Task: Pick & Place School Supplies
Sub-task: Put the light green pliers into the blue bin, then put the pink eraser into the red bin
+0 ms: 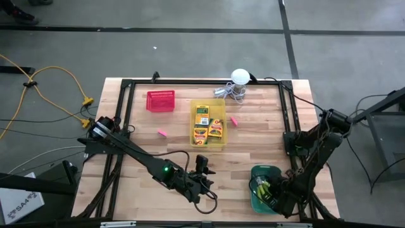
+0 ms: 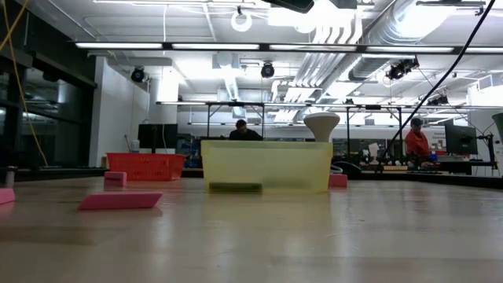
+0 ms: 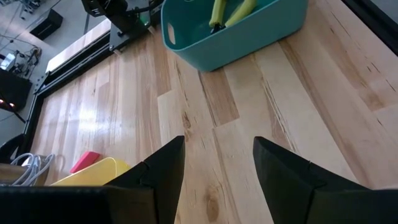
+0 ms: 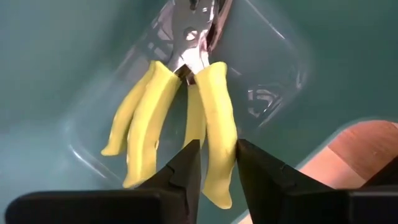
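Right wrist view has the right gripper point(image 4: 211, 165) down in the teal plastic bin point(image 4: 56, 56), fingers loosely around a yellow-handled metal tool point(image 4: 214, 137), looks like drop-off, lift out next.

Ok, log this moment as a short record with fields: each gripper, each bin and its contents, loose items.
left gripper: open, empty, over bare table near the front edge
right gripper: inside green bin, fingers either side of a yellow tool handle
yellow bin: crayon boxes
red bin: contents not visible
loose: pink erasers on table, left and right of yellow bin
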Available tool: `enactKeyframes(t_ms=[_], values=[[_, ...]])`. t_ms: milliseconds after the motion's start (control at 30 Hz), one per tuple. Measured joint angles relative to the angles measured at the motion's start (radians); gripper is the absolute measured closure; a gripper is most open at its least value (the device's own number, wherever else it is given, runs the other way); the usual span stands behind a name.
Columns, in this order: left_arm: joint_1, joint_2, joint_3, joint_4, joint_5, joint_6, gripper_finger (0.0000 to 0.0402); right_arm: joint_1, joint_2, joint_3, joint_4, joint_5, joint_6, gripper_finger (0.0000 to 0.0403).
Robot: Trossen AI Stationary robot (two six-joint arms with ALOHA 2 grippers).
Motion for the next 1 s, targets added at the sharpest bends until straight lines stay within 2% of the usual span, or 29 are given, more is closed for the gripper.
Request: enactKeyframes(t_ms=[433, 700, 1000], values=[[0.000, 0.000, 0.000, 0.000, 0.000, 0.000, 0.0219, 0.000, 0.000, 0.000, 0.001, 0.003, -0.017, 0.0254], [0.000, 0.000, 0.000, 0.000, 0.000, 0.000, 0.0219, -0.009, -0.014, 0.000, -0.008, -0.001, -0.064, 0.0254], [-0.011, 0.000, 0.000, 0.000, 0.000, 0.000, 0.0219, -0.096, -0.125, 0.000, -0.029, -0.001, -0.179, 0.0256]])
